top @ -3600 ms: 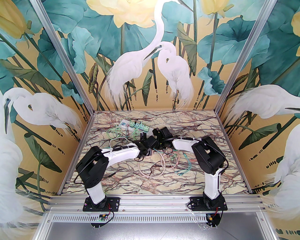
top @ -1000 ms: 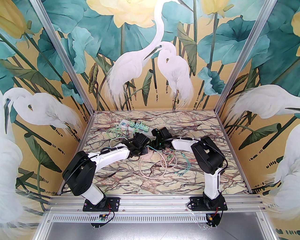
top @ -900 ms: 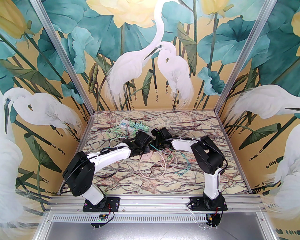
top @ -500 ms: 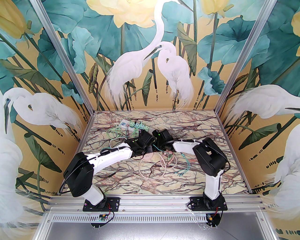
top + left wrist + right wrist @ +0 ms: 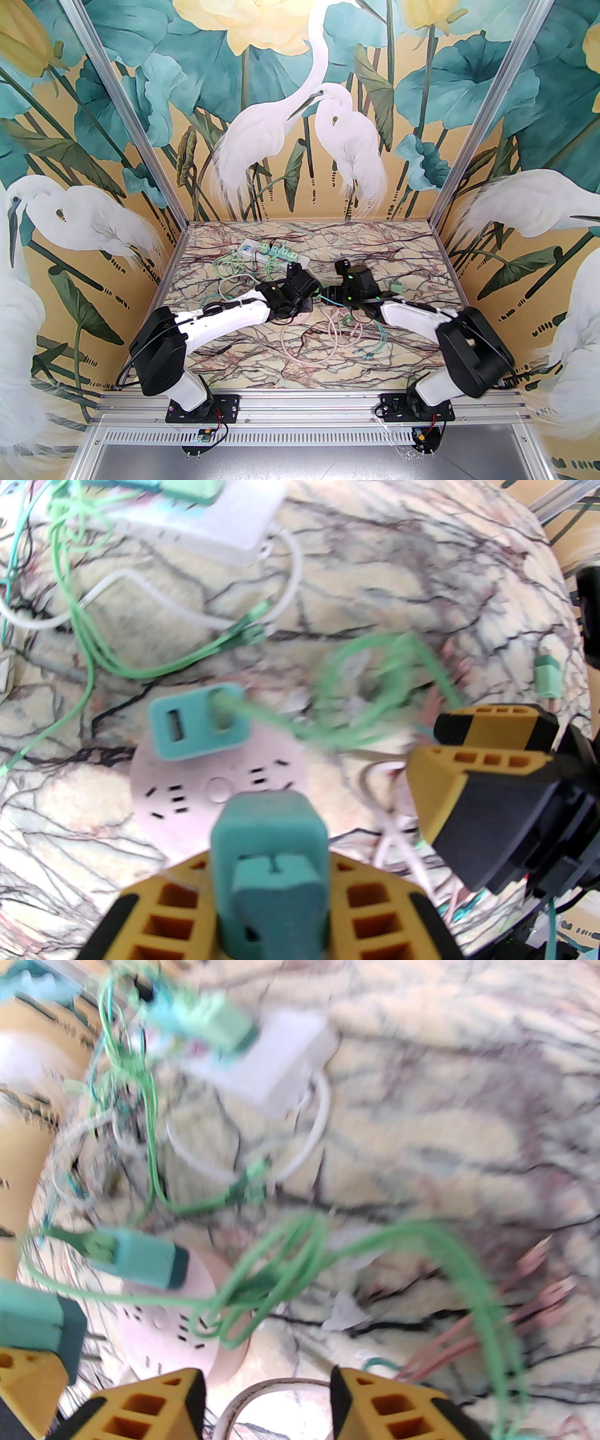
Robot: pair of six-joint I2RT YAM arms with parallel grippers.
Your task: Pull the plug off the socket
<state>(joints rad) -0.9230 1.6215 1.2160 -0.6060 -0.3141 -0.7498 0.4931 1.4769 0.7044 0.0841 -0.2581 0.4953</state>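
Walls closed the marble table (image 5: 412, 248) in at the back and on both sides, so the free marble lay along the far right and across the near edge. Back left was crowded: a white power strip (image 5: 248, 247) carried green plugs (image 5: 283, 253), and a snarl of green wire (image 5: 229, 272) spilled from it. Pink cables (image 5: 335, 335) looped mid-table on the near side of the two wrists. A loose green plug (image 5: 397, 286) lay to the right of the right arm, apart from it.

Left gripper (image 5: 272, 862): clamped on a teal plug (image 5: 269, 827), one finger on each flank. That plug sat at the near rim of the round pink socket (image 5: 220, 808), mid-table. Its long axis ran in line with the fingers, far end toward the socket face. Whether its pins sat in the slots could not be told. A second teal plug (image 5: 197, 721) stood on the socket's far side, port face toward the left wrist camera, with a green cable (image 5: 375, 648) running out of it to the right.

Right gripper (image 5: 265, 1377): fingers apart, nothing between them, a white cable (image 5: 281, 1383) on the marble below the gap. It hung just right of the socket, near the left gripper and not touching it.
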